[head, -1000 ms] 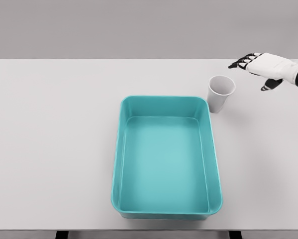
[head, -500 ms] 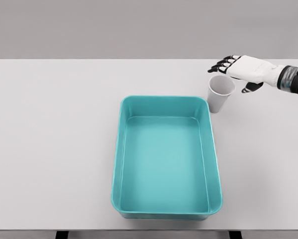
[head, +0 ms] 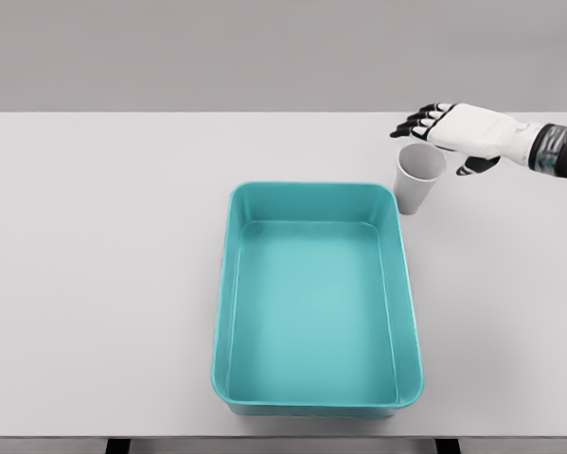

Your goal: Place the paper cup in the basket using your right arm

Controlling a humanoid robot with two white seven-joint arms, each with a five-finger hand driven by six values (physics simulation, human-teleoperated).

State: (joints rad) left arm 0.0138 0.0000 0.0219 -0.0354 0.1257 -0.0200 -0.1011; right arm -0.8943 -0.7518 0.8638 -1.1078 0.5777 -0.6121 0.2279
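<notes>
Head view: one frame, looking down on a white table (head: pixel 103 284).
Right hand (head: pixel 458 132): white with dark fingertips, reaching in from 3 o'clock of the scene, palm turned down and the forearm nearly level.
Fingers (head: pixel 417 123): spread and loosely extended toward 9 o'clock, holding nothing; they hang just above the cup's far rim, and whether they touch it cannot be told.
Thumb (head: pixel 474 166): dark tip pointing down at the cup's 3 o'clock side, close beside the wall.
Paper cup (head: pixel 418 180): white, upright, mouth open upward, standing on the table just beside the basket's corner at about 1 o'clock of the basket.
Basket (head: pixel 224 312): teal rectangular tub at the table's middle, long side running 12 to 6 o'clock.
</notes>
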